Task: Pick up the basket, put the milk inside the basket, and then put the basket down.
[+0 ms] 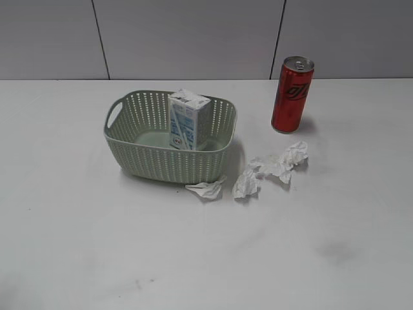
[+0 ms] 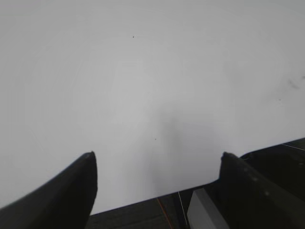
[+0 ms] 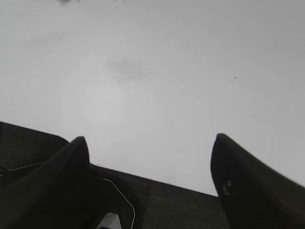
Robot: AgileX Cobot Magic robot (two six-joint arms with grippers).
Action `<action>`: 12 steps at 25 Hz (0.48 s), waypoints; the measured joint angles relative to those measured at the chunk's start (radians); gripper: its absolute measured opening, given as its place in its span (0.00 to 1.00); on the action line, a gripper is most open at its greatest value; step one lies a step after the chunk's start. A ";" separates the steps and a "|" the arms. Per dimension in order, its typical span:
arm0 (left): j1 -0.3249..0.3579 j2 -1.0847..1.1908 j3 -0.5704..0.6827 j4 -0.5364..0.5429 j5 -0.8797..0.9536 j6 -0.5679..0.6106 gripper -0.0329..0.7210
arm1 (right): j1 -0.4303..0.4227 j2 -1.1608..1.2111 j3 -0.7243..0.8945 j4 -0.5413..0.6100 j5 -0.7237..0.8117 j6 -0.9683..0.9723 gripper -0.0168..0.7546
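Sage-green plastic, moulded to look woven, makes up the basket (image 1: 169, 139): rounded corners, rows of small perforations in the walls, and a cut-out handle at its left end. It rests flat on the white tabletop (image 1: 97, 245), and the milk (image 1: 187, 119) stands upright inside it, a white-and-blue carton with a folded gable top that pokes just above the rim. With carton in and basket down, the task looks finished.

That would explain why both arms sit well apart from the things. The left gripper (image 2: 157, 191) hangs over bare tabletop near its front edge, its dark tapered fingers (image 2: 78, 186) spread wide and grasping nothing. The right gripper (image 3: 152, 176) is likewise released, fingers (image 3: 243, 181) splayed over empty white surface, with only faint grey smudges ahead of them. Neither wrist view shows the basket, so it lies far beyond the fingers of both.

Beside the basket lie crumpled white tissues (image 1: 271, 168), soft and creased, one scrap (image 1: 205, 188) touching its base. A glossy red soda can (image 1: 292, 94) stands further right, a smooth cylinder.
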 joint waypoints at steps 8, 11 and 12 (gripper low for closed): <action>0.000 -0.225 0.139 0.049 -0.043 0.037 0.83 | 0.000 0.000 0.001 -0.001 -0.004 0.000 0.79; 0.000 -0.228 0.139 0.042 -0.050 0.049 0.83 | 0.000 0.000 0.001 -0.001 -0.005 0.000 0.79; 0.000 -0.228 0.139 0.040 -0.050 0.050 0.83 | 0.000 0.000 0.001 -0.001 -0.005 0.000 0.79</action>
